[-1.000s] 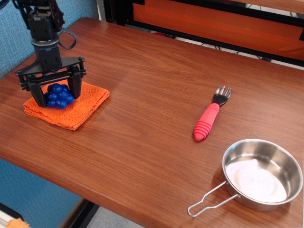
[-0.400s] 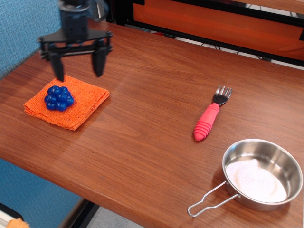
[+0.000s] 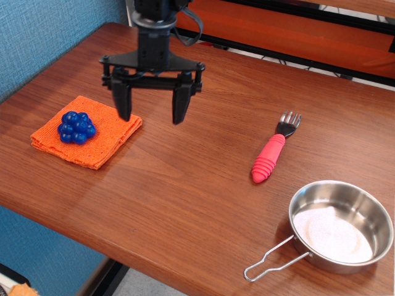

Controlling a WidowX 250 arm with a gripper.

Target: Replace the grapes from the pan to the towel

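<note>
The grapes [image 3: 76,127], a small cluster of glossy dark-blue balls, lie on the orange towel [image 3: 105,137] at the left of the table. My gripper [image 3: 152,114] hangs open and empty above the table, just right of the towel's right corner, apart from the grapes. The steel pan [image 3: 364,213] with its wire loop handle [image 3: 269,262] sits at the front right, with no grapes in it.
A fork with a red ribbed handle [image 3: 269,157] lies right of centre, between my gripper and the pan. A blue wall [image 3: 37,37] runs along the left side. A black and orange frame [image 3: 278,31] stands behind the table's far edge.
My gripper let go of the grapes on the towel, rose, and moved right, away from the towel. The grapes stay where they were set down.
</note>
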